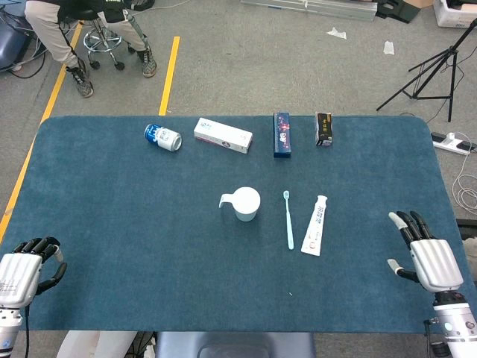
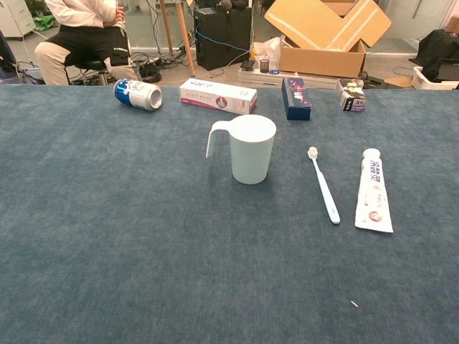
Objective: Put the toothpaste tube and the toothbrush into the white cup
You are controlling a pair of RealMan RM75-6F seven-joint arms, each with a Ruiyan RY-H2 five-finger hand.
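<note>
The white cup [image 1: 245,203] [image 2: 251,148] stands upright near the table's middle, its handle to the left. To its right lies a light blue toothbrush [image 1: 288,219] [image 2: 323,185], bristles at the far end. Right of that lies the white toothpaste tube [image 1: 315,225] [image 2: 374,190], cap pointing away. My left hand [image 1: 22,272] hovers above the near left corner, fingers curled loosely, holding nothing. At the near right edge my right hand [image 1: 427,255] has its fingers spread and is empty. Neither hand shows in the chest view.
Along the far edge lie a blue-white can [image 1: 162,137] on its side, a white box [image 1: 223,135], a dark blue box [image 1: 282,134] and a small dark box [image 1: 323,128]. A person sits on a stool [image 1: 104,41] beyond the table.
</note>
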